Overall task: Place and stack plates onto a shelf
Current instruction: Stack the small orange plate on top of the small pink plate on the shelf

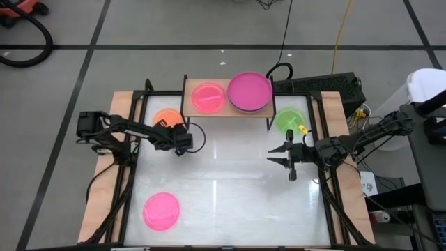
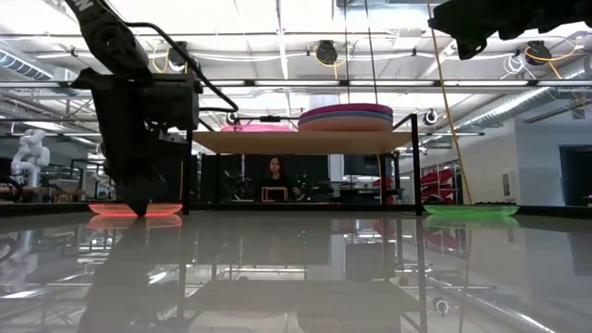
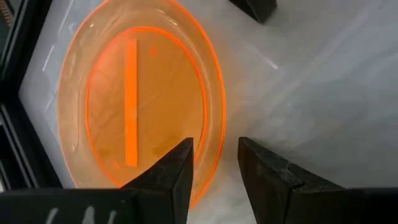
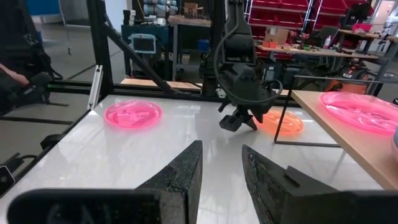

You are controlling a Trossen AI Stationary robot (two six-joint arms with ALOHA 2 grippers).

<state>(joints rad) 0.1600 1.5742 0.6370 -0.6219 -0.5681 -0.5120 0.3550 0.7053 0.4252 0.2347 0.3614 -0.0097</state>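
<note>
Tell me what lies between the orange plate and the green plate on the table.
In the low view, only the shelf's thin black legs and bare tabletop separate the orange plate from the green plate; the high view shows nothing else there.

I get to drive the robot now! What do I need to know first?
Left gripper: open, low over the orange plate's rim, left of the shelf.
Right gripper: open, empty, raised near the green plate.
Done: a pink plate and a stack topped by the magenta plate sit on the shelf.
Left: the orange and green plates, and another pink plate at the table's front left.
</note>
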